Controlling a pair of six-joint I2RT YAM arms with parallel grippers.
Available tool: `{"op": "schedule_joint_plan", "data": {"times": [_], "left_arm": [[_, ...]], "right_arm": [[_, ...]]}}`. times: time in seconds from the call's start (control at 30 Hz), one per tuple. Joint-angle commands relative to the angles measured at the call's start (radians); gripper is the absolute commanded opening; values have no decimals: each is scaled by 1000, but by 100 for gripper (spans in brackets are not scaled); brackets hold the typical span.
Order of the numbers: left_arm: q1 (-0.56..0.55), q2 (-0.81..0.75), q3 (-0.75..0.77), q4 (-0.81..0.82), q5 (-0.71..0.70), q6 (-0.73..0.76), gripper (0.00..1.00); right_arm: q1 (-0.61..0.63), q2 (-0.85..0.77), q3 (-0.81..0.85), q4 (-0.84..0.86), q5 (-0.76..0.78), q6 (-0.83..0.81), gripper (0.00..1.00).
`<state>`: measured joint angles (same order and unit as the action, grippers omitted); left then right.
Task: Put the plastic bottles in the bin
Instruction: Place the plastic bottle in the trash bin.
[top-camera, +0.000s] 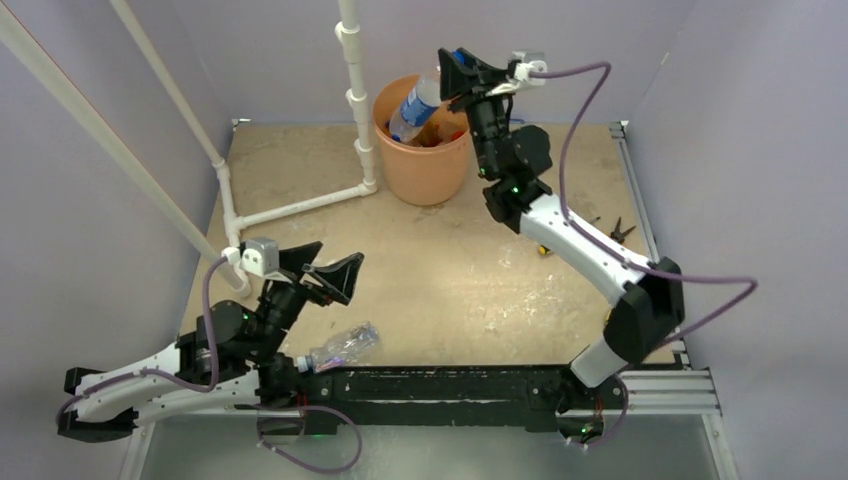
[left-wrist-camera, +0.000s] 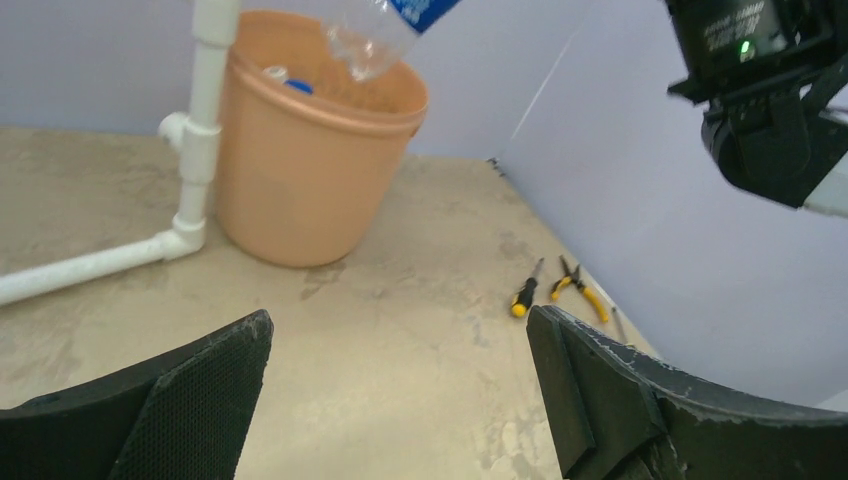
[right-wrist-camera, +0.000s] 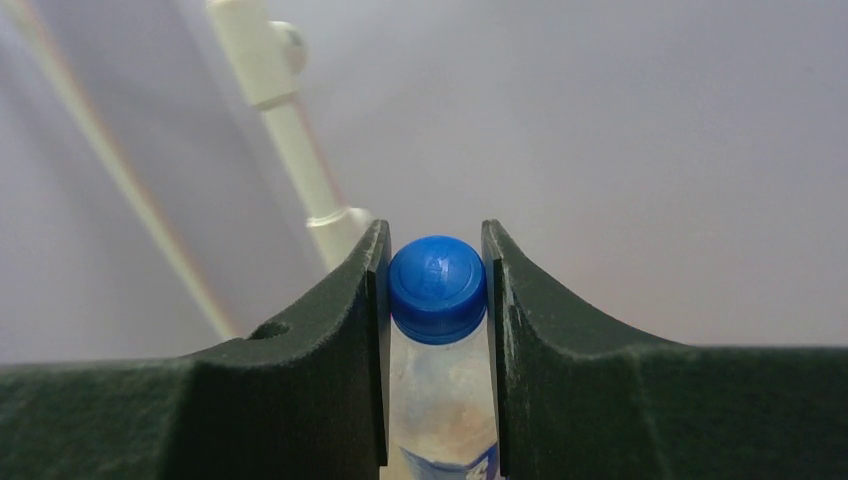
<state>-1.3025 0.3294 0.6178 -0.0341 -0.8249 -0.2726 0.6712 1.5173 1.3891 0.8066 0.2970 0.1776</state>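
Gripping a plastic bottle (top-camera: 413, 107) by its blue cap (right-wrist-camera: 437, 275), pinched between the narrowed jaws of the right gripper (right-wrist-camera: 434, 250) and hung aslant with the base dipping into the mouth of the bin (top-camera: 425, 175), at the far edge of the table (top-camera: 450, 270) beside the white pipe frame (top-camera: 300, 205). Judged light and close to empty, thin-walled, easy to dent at the body and slick on the clear plastic; best taken at the stiff cap or neck, as here. Clear, with a blue label round the middle and a faint cloudy film inside. More bottles down in the bin, a blue cap and a white one showing. Lying on its side at the near edge, towards the left corner, a second bottle (top-camera: 343, 346), clear, label too blurred to read. Poised just beyond it, the left gripper (top-camera: 322, 268), spread wide and holding nothing
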Motion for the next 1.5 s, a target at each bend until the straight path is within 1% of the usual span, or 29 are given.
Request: {"op": "schedule_joint_plan", "data": {"times": [0.0, 0.1, 0.27, 0.33, 0.57, 0.7, 0.83, 0.93, 0.97, 1.1, 1.2, 1.27, 1.33, 1.47], "left_arm": [[-1, 18, 37, -175, -138, -123, 99], [-1, 28, 41, -208, -151, -146, 98], [-1, 35, 32, -199, -151, -150, 98], [-1, 43, 30, -188, -147, -140, 98], [-1, 81, 33, -196, -143, -140, 97], [-1, 88, 33, -201, -145, -144, 98], [-1, 91, 30, -197, -146, -143, 97], [-1, 96, 27, -191, -145, -144, 98], [-1, 98, 25, -189, -145, -145, 97], [-1, 105, 25, -186, -144, -146, 98], [-1, 110, 28, -180, -145, -145, 97], [-1, 113, 27, -173, -141, -145, 98], [-1, 119, 26, -168, -136, -148, 98], [-1, 130, 24, -165, -133, -154, 97]], "right_arm": [[-61, 139, 159, 133, 95, -114, 0], [-99, 235, 251, 90, 62, -120, 0], [-126, 374, 364, 54, 52, -223, 0], [-142, 415, 385, 36, 33, -221, 0], [-153, 498, 385, 19, -24, -226, 0], [-153, 528, 373, -17, -58, -218, 0], [-153, 526, 302, -10, -86, -207, 0], [-158, 511, 236, 3, -123, -160, 0], [-157, 507, 219, 12, -126, -143, 0], [-157, 440, 116, 146, -149, -89, 0], [-158, 442, 170, 87, -186, -38, 0], [-162, 453, 179, 81, -207, -6, 0], [-166, 485, 225, 14, -209, -1, 0], [-176, 528, 218, -41, -216, 26, 0]]}}
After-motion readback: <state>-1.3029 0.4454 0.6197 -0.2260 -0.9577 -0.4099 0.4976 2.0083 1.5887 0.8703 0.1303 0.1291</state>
